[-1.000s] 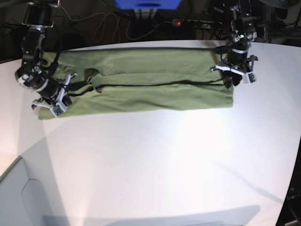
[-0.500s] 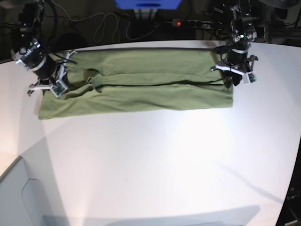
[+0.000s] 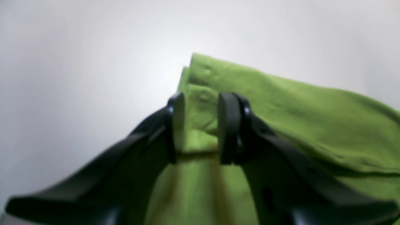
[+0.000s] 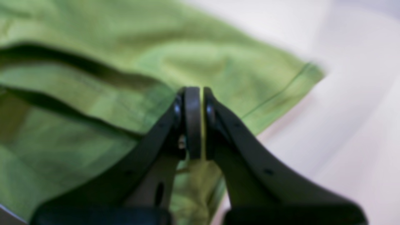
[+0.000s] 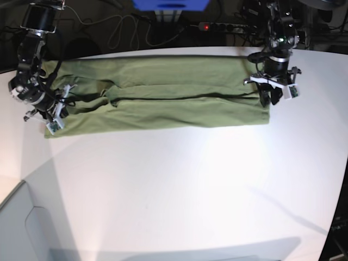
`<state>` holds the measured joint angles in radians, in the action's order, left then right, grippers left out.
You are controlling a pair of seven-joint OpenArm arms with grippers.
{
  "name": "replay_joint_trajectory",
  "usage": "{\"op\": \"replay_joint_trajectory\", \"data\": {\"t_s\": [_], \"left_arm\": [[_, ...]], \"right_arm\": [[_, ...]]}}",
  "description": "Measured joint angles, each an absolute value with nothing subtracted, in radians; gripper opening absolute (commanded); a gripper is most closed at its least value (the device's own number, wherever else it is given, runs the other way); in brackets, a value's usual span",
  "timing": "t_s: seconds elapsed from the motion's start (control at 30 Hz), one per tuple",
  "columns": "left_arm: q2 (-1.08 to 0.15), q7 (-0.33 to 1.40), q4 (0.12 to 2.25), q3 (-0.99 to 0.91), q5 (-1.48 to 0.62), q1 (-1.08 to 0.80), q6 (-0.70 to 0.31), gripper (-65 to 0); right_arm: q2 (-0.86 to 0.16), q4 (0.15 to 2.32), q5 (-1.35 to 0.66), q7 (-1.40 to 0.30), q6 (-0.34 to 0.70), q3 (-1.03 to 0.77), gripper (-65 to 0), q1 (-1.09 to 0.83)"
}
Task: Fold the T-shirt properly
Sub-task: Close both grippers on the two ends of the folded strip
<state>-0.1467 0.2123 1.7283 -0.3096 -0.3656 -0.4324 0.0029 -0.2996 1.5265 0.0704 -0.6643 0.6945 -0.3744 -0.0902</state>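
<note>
Olive-green T-shirt (image 5: 163,100) spread as a long folded band across the far part of the white table (image 5: 206,185), with a dark fold line along its middle. Left gripper (image 3: 200,125) at the band's end on the right side of the base view (image 5: 270,92), jaws a little apart, above the cloth (image 3: 281,103) with nothing between the pads. Right gripper (image 4: 197,122) at the opposite end (image 5: 46,111), jaws nearly closed with only a thin slit between them, impossible to tell whether any fabric is pinched lower between the fingers, hemmed edge just beside. Power strip (image 5: 223,26) and cables behind the table.
</note>
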Motion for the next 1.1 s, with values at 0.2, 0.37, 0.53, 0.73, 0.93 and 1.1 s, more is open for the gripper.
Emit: {"op": "replay_joint_trajectory", "data": {"t_s": [0.2,0.37,0.53,0.73,0.93,1.1], "left_arm": [[-0.146,0.212,1.729,-0.310,-0.367,-0.432,0.003,-47.3],[-0.147,0.212,1.726,-0.310,-0.367,-0.430,0.003,-47.3],[-0.147,0.212,1.723,-0.310,-0.366,-0.430,0.003,-47.2],[-0.147,0.212,1.740,-0.310,-0.366,-0.452,0.003,-38.0],[-0.147,0.208,1.763,-0.310,-0.366,-0.471,0.003,-19.7],[-0.147,0.205,1.753,-0.310,-0.366,-0.470,0.003,-19.0]], "right_arm": [[-0.300,1.608,0.068,-0.665,0.694,-0.374,-64.9,-0.208],[-0.334,1.677,0.059,-0.655,0.694,-0.332,-64.9,-0.265],[-0.347,1.667,0.060,-0.659,0.694,-0.294,-64.9,-0.283],[-0.374,1.736,0.060,-0.663,0.694,-0.353,-64.9,-0.274],[-0.373,1.785,0.060,-0.666,0.694,-0.384,-64.9,-0.208],[-0.304,1.719,0.054,-0.662,0.694,-0.379,-64.9,-0.142]]}}
